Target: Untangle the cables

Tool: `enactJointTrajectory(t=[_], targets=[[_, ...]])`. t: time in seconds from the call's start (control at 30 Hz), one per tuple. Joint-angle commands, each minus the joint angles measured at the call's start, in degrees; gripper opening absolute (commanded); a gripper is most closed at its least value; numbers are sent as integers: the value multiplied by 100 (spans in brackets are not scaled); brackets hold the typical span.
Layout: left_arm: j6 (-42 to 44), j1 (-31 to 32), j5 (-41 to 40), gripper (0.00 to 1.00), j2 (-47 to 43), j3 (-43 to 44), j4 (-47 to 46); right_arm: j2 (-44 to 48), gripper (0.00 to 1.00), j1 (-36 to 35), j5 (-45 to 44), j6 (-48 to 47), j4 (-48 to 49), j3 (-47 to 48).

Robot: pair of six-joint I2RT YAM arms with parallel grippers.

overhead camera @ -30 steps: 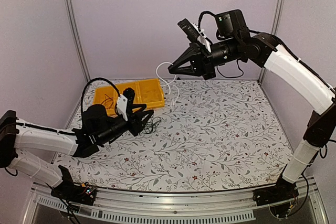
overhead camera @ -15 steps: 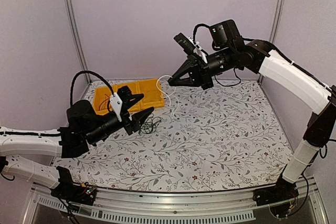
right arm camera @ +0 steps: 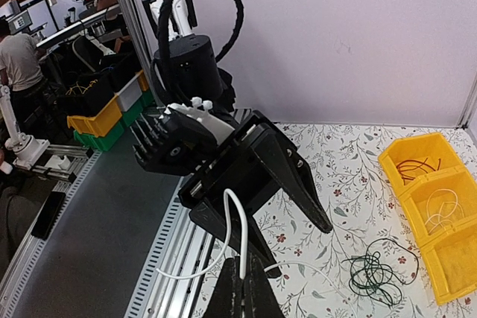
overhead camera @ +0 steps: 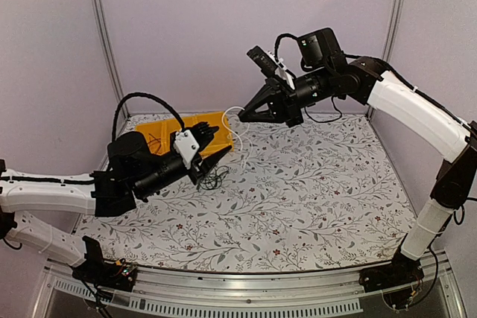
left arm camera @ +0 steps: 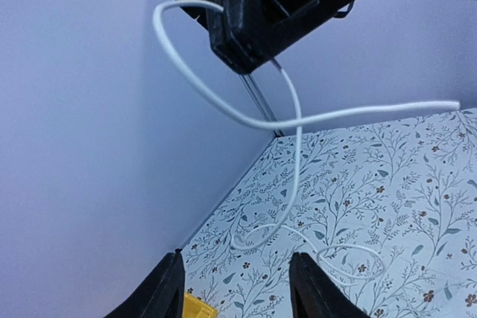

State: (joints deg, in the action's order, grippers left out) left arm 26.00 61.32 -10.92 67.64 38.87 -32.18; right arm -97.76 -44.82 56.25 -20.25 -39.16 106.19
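Note:
My right gripper (overhead camera: 242,115) is shut on a whitish cable (overhead camera: 247,136) and holds it in the air above the table's back middle. The cable loops out of the jaws and hangs down clear of the floral mat (left arm camera: 297,156). In the right wrist view the pinched cable (right arm camera: 242,229) rises from my right gripper (right arm camera: 248,264). My left gripper (overhead camera: 218,144) is open and empty, raised and pointing at the hanging cable (left arm camera: 235,258). A small tangle of thin black cables (overhead camera: 216,179) lies on the mat just below the left gripper, also in the right wrist view (right arm camera: 376,269).
A yellow divided bin (overhead camera: 210,121) stands at the back left behind the left gripper; its compartments (right arm camera: 436,202) hold thin dark and whitish wires. The booth walls close the back and both sides. A thick black cable loops over the left arm (overhead camera: 141,100).
The left gripper has swung up and to the right, toward the hanging white cable. The right gripper dropped slightly a second ago and has since held still with the cable.

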Motion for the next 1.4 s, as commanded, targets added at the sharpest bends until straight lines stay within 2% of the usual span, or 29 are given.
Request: enactJointTrajectory(t=[0.0, 0.2, 0.43, 0.7, 1.37], targets=[[277, 73, 73, 47, 100, 261, -44, 16, 0, 34, 121, 91, 136, -29], [352, 69, 148, 38, 272, 408, -14, -39, 0, 39, 176, 133, 167, -3], [370, 73, 160, 17, 389, 448, -136, -51, 0, 35, 176, 153, 165, -19], [314, 54, -35, 0, 417, 358, -311, -64, 0, 35, 176, 160, 160, -46], [-450, -358, 81, 0, 778, 164, 38, 63, 0, 500, 122, 564, 450, 95]])
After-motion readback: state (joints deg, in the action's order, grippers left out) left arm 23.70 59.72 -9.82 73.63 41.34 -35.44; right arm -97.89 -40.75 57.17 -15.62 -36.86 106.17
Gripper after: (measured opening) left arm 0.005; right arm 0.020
